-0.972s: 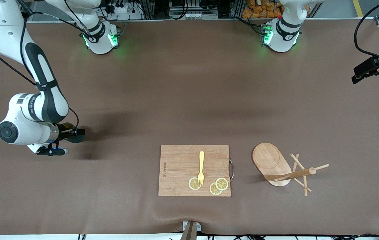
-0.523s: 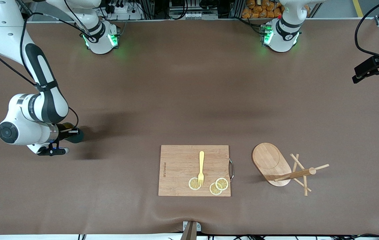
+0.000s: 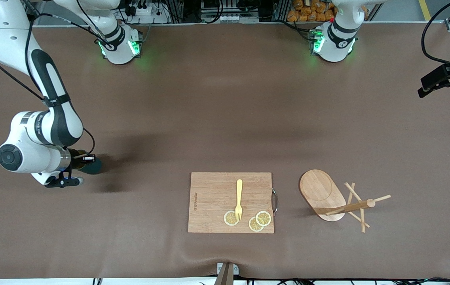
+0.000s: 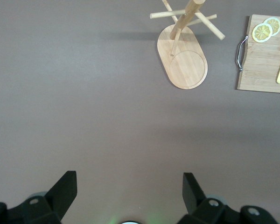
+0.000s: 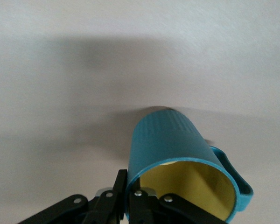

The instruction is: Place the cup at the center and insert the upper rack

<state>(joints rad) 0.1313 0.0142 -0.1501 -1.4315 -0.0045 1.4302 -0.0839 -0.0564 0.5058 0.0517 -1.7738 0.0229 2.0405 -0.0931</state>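
My right gripper (image 3: 85,159) is shut on the rim of the teal cup (image 3: 92,165) and holds it tilted just above the table at the right arm's end. In the right wrist view the cup (image 5: 170,140) shows its yellow inside and side handle, with my fingers (image 5: 130,198) pinching its wall. The wooden upper rack (image 3: 329,196), with an oval base, post and thin pegs, stands beside the cutting board toward the left arm's end. It also shows in the left wrist view (image 4: 183,58). My left gripper (image 4: 128,189) is open and empty, high over the table's left-arm end.
A rectangular wooden cutting board (image 3: 213,198) with a metal handle lies near the front middle. It carries a yellow fork (image 3: 239,199) and three lemon slices (image 3: 263,218). Bare brown table lies between the cup and the board.
My right gripper was open and has now closed on the cup. The left arm has barely moved.
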